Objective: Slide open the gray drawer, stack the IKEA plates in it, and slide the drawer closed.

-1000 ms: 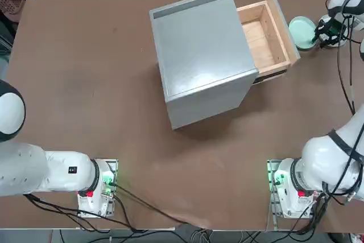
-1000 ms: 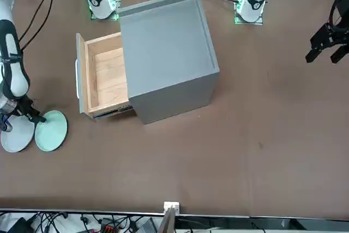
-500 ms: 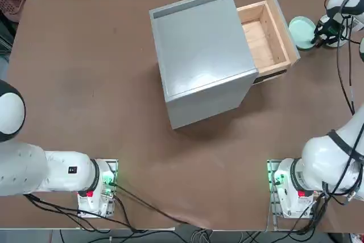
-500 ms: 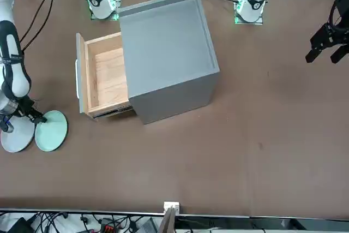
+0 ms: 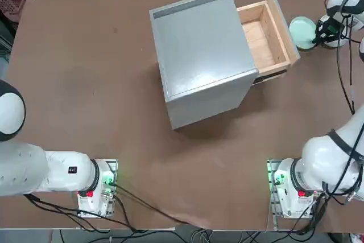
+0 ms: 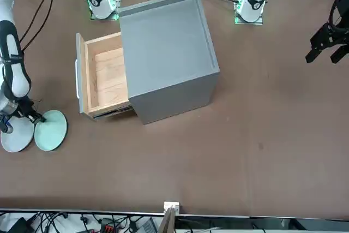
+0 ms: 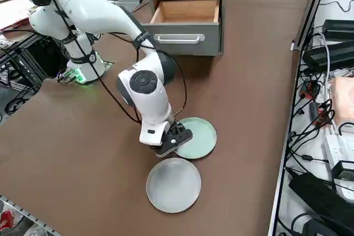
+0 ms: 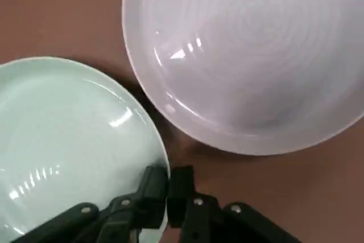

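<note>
We see the gray cabinet on the table, its drawer pulled open. Outside, in front of the drawer, we have the white plate lying flat and, just beside it, nearer the drawer, the green plate. Our right gripper is clenched on the green plate's rim.

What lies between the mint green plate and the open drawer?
Only bare brown tabletop separates the mint green plate from the open drawer, as the right side view shows.
</note>
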You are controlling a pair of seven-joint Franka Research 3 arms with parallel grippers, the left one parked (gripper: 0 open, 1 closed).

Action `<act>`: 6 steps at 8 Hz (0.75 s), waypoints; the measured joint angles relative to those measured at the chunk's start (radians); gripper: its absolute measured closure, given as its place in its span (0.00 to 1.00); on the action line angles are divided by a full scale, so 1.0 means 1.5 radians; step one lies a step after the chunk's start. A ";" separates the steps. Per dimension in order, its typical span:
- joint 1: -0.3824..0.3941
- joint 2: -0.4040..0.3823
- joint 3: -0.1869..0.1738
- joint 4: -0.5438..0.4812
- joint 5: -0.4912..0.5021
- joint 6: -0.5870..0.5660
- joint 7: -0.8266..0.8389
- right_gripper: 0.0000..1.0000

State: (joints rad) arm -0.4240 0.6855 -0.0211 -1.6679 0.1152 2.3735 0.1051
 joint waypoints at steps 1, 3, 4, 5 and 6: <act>0.000 -0.007 0.005 0.011 0.001 -0.010 0.000 1.00; 0.002 -0.054 0.010 0.026 0.003 -0.069 -0.032 1.00; 0.002 -0.084 0.013 0.032 0.004 -0.107 -0.047 1.00; 0.002 -0.113 0.020 0.047 0.004 -0.158 -0.052 1.00; 0.002 -0.135 0.027 0.077 0.004 -0.223 -0.055 1.00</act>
State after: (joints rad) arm -0.4203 0.4835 0.0195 -1.5518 0.1218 2.0392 0.0218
